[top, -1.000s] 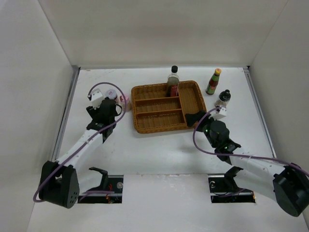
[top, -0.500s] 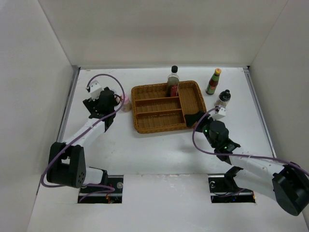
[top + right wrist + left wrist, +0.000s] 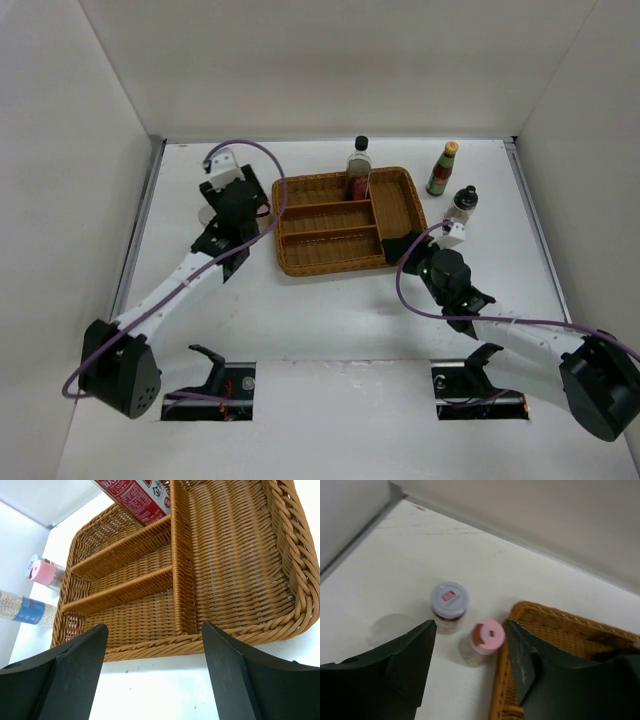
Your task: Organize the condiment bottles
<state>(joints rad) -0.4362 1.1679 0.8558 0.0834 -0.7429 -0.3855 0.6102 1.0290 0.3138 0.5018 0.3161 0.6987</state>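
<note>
From above, one rectangular woven wicker tray (image 3: 330, 268) sits mid-bench (image 3: 330, 320), split into three narrow slots and one wide bay. One clear black-capped bottle (image 3: 358, 160) stands upright at the tray's far edge. To the right on the bench, one red sauce bottle (image 3: 443, 170) and one small shaker (image 3: 461, 205) also stand upright.

The left wrist view shows three round jars, a lilac-lidded jar (image 3: 449, 600), a pink-lidded jar (image 3: 487, 636) and a pale-topped one. All are upright, side by side just left of the tray. The left gripper (image 3: 469, 626) is spread apart and empty.

In the right wrist view, the right gripper (image 3: 154, 626) is also apart and empty, at the tray's near rim.
</note>
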